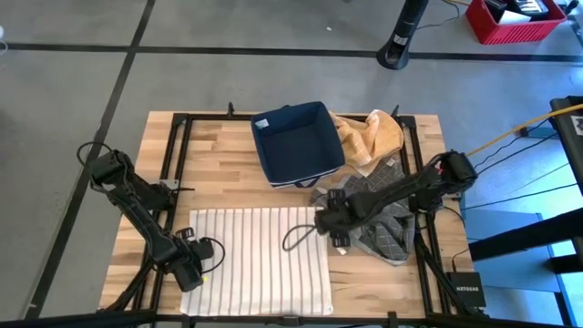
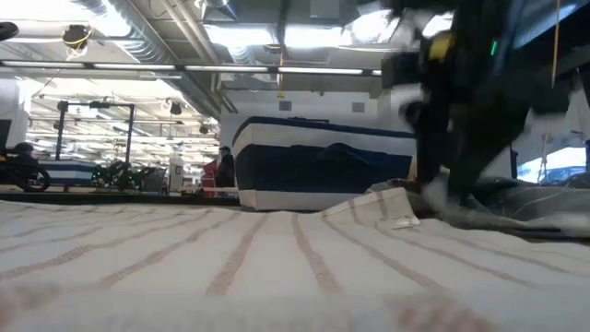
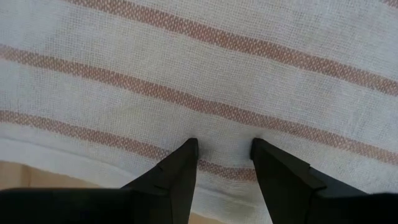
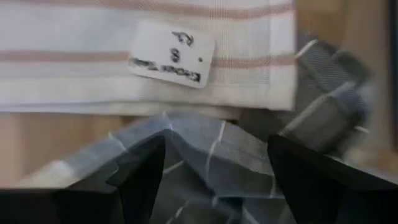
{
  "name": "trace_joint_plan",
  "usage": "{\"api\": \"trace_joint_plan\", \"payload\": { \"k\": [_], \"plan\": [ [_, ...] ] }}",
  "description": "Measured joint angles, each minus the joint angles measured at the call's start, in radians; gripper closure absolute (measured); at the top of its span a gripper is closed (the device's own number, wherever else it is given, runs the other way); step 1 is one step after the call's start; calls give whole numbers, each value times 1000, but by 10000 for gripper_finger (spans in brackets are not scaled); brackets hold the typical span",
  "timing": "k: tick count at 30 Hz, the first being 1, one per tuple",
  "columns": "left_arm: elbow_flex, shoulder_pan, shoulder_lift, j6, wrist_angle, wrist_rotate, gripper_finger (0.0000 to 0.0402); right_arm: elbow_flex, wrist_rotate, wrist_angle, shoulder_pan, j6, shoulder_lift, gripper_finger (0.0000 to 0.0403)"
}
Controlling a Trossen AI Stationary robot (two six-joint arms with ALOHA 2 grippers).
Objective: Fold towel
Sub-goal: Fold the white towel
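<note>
High view, layout: a wooden desk (image 1: 219,146) carries a striped towel (image 1: 260,260), a dark blue bin (image 1: 296,144), a tan cloth (image 1: 373,137) and a grey checked cloth (image 1: 387,232).
Striped towel: lies flat and spread on the desk, on the near side of the blue bin; white with thin brownish stripes.
Left tool (image 1: 193,271): about midway along the towel's left side, over its edge. Left wrist view shows the two dark fingers (image 3: 177,177) set slightly apart, tips down on the striped fabric close to the hem, with bare wood just beyond.
Right tool (image 1: 330,226): at the towel's far right corner, between the towel and the grey checked cloth. Right wrist view shows its fingers (image 4: 146,168) spread wide, nothing between them, above the grey checked cloth, with the towel's corner and a white label (image 4: 172,54) just beyond.
Blue bin: stands beyond the towel's far edge, apart from it.
Tan cloth: bunched beside the bin, beyond the grey checked cloth.
</note>
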Motion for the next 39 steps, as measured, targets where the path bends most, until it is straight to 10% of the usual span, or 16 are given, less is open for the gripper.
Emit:
{"api": "trace_joint_plan", "payload": {
  "k": [4, 15, 25, 39],
  "plan": [
    [-1, -1, 0, -4, 2, -6, 249, -126, -39, 151, -67, -20, 0, 117],
    [6, 18, -14, 52, -4, 0, 249, -93, -142, -241, -110, 126, -131, 117],
    [76, 52, -161, 156, 25, -172, 249, -51, -124, 362, 100, 272, -176, 117],
    [79, 174, -175, 400, 86, -230, 154, -54, 4, 473, 190, 275, -29, 117]
  ]
}}
